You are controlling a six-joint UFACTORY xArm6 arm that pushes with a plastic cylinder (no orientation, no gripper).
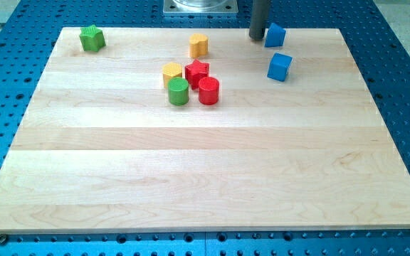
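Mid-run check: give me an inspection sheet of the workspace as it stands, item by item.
Surface: pale wooden board on a blue perforated table.
Blocks: green star at the view's top left; yellow block at top centre; a touching cluster of yellow block, red star, green cylinder and red cylinder; a blue triangular prism and a blue cube at top right.
Clutter: nothing seen.
Tip: my tip sits at the board's top edge, just left of the blue triangular prism, touching or nearly so.
Cables: nothing seen.
Surroundings: metal base plate beyond the board's top edge.
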